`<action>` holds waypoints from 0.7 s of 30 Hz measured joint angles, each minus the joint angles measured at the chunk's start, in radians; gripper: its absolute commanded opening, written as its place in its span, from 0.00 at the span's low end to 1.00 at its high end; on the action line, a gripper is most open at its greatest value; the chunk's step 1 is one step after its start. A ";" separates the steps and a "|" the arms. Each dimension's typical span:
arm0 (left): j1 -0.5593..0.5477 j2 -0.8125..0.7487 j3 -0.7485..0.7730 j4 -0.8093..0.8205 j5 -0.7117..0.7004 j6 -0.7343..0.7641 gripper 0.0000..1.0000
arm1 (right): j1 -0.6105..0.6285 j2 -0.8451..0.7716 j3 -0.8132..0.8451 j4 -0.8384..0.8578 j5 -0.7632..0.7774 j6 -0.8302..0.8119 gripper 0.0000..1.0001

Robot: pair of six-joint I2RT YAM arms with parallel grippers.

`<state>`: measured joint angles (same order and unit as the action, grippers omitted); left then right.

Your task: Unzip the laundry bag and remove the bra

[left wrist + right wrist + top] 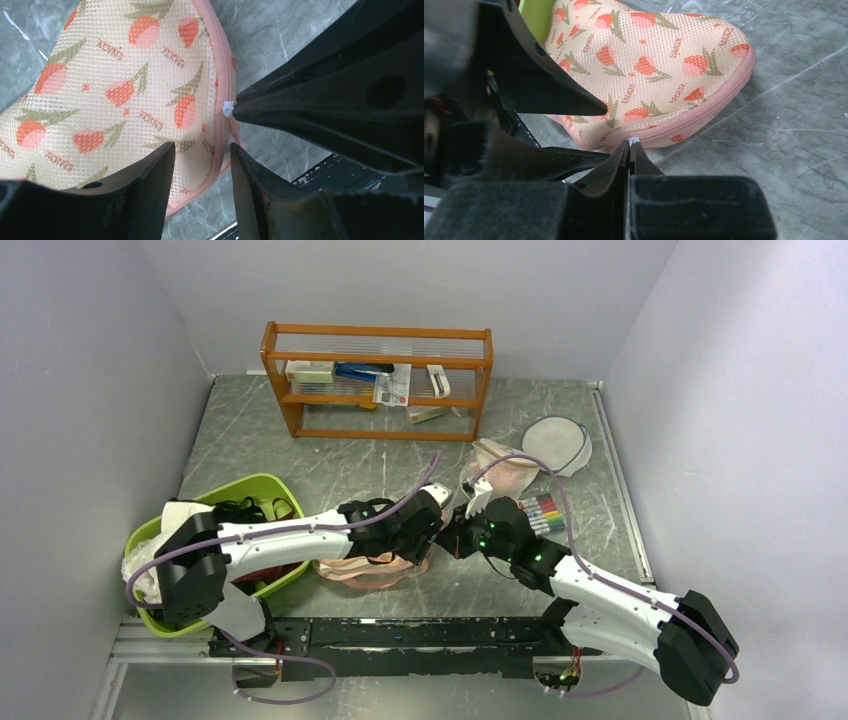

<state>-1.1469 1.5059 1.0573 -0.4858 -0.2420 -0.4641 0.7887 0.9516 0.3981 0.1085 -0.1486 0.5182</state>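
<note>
surface (330, 465): carries the laundry bag (365, 572) flat near its front edge, just beside the green basket (250, 480). Lying there, the bag's rim is within reach of both arms.
laundry bag: the pink zipped rim looks closed along the stretch in view. The bra shows in no view, so it is presumably inside.
left gripper (200, 150): jaws parted, straddling the pink rim without pinching it. It is probably placed to steady the bag against the pull.
right gripper (630, 144): jaws clenched on the white zip pull (228, 108). The pull is a thin tab at the rim, hence the fine tip pinch.
top view: gives the layout, but the left arm covers most of the bag and the jaws merge into one dark mass.
left wrist view: shows the gap between the left jaws and the right tips meeting the pull.
right wrist view: shows the right jaws pressed together on the tab, and the seam running round the lobe.
</note>
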 measured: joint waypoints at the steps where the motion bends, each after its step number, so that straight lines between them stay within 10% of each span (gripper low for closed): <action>1: 0.000 0.010 0.000 0.004 0.000 0.001 0.49 | 0.001 -0.003 0.000 0.000 -0.001 0.001 0.00; 10: 0.000 0.030 0.000 0.040 0.003 0.002 0.11 | 0.005 -0.013 0.000 -0.011 0.007 0.002 0.00; 21: 0.000 -0.100 -0.008 -0.001 0.003 0.018 0.07 | -0.046 -0.003 0.000 -0.027 0.090 -0.010 0.00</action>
<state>-1.1473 1.4063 1.0496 -0.4870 -0.2390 -0.4458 0.7429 0.9482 0.3981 0.0811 -0.0586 0.5087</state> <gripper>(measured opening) 0.084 0.006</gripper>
